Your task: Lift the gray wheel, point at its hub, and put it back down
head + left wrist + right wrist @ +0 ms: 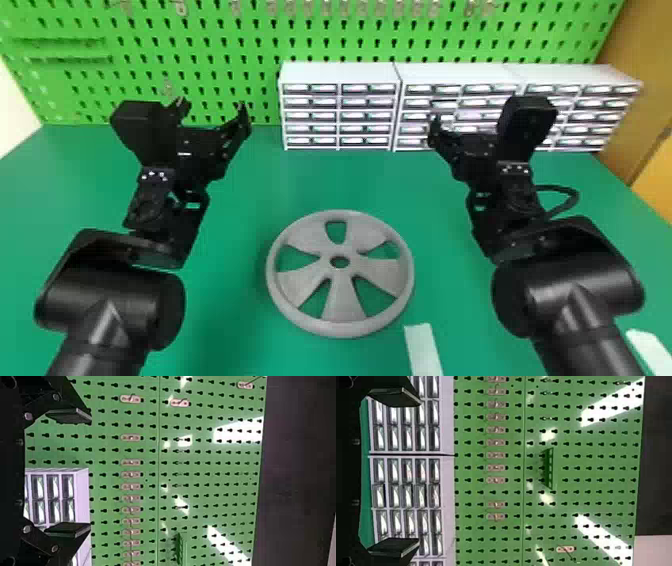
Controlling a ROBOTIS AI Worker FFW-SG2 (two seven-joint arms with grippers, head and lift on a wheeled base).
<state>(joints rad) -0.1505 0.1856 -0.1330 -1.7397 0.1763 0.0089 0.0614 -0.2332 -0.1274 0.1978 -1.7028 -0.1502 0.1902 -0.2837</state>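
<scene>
Black, jointed robot arms rise nearest the camera: the left arm (110, 300) on one side, the right arm (570, 290) on the other, both entering from the head view's bottom edge. Between them, the large gray wheel (341, 305) lies flat on the green tabletop (235, 325), touched by neither gripper. Its round rim encloses broad spokes with openings between them, and its hub (340, 272) surrounds a small central hole.

Beyond the wheel and to its left, the left gripper (214, 107) is raised over the table with its two black fingers spread wide and nothing held between them. The right gripper (465, 120) hangs at the other side, likewise empty; the right wrist view shows its flat black fingers (395, 548) well apart.

A flat white strip (424, 350) lies on the tabletop near the wheel's lower right side, with another white piece (650, 350) farther right, partly cut off by the view's edge. At the back of the table stands a row of white cabinets (340, 72) with small drawers. Behind them rises a bright green pegboard (150, 65) with keyhole-shaped slots, carrying a row of small metal hooks (496, 442).
</scene>
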